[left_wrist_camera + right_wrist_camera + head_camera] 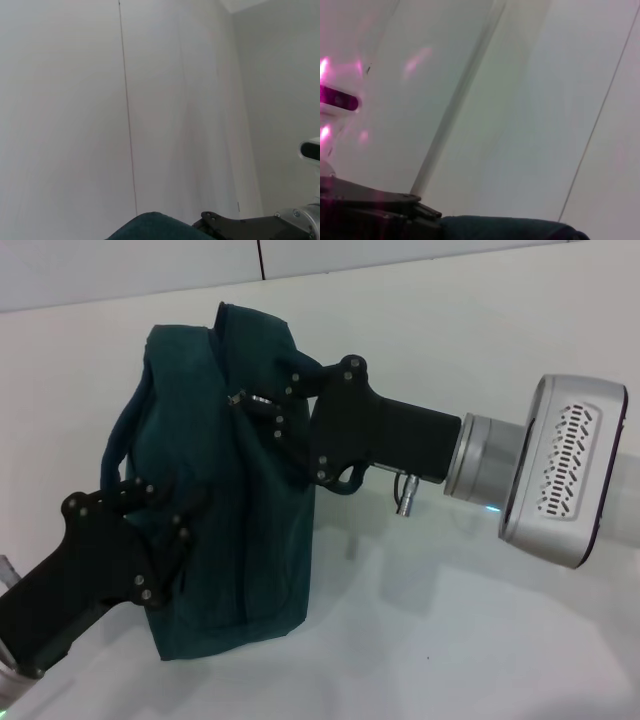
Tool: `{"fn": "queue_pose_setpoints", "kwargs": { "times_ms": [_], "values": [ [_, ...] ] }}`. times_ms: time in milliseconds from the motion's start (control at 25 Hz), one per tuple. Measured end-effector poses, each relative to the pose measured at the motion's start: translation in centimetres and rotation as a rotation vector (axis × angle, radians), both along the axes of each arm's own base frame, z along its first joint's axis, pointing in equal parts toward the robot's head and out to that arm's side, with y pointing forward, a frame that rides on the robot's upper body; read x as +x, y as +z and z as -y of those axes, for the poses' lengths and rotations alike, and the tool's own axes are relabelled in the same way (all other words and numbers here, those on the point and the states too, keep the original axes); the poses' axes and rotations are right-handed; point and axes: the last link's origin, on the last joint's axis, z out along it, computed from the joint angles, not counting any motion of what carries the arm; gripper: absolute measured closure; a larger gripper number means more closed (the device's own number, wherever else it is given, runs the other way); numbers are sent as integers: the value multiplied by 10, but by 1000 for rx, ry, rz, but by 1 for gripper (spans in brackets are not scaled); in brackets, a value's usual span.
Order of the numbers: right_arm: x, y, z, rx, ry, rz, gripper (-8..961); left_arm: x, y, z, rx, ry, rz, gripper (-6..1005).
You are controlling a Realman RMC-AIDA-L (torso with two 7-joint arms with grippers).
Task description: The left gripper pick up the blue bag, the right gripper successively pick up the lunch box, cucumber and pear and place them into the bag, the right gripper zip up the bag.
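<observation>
The blue bag [225, 530] stands upright on the white table, its top drawn together. My left gripper [190, 512] presses on its lower left side, below the handle loop [118, 452], partly open on the fabric. From the right, my right gripper [243, 403] reaches the bag's top, its fingertips closing at the metal zipper pull [262, 398]. The bag's top edge [150, 227] shows in the left wrist view beside the right gripper's black body [240, 227], and again as the bag [510, 227] in the right wrist view. The lunch box, cucumber and pear are out of view.
The white table [450, 640] spreads in front of and right of the bag. A pale wall with a thin vertical seam [259, 258] rises behind it. The right arm's grey vented housing [565, 470] hangs over the table's right side.
</observation>
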Motion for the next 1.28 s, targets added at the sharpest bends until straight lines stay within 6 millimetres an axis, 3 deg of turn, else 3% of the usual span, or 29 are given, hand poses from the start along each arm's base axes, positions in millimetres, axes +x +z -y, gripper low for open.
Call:
{"fn": "queue_pose_setpoints", "kwargs": {
  "times_ms": [160,360,840,1280],
  "values": [
    [0,-1,2,39,39,26,822,-1,1,-1,3,3,-3,834],
    [-1,-1,6,85,67,34,939,-4,1,0,29,-6,-40,835],
    [1,13,19,237,92,18,938,-33,12,15,105,66,-133,842],
    [8,24,18,336,69,19,938,-42,23,18,58,63,-165,883]
  ]
}}
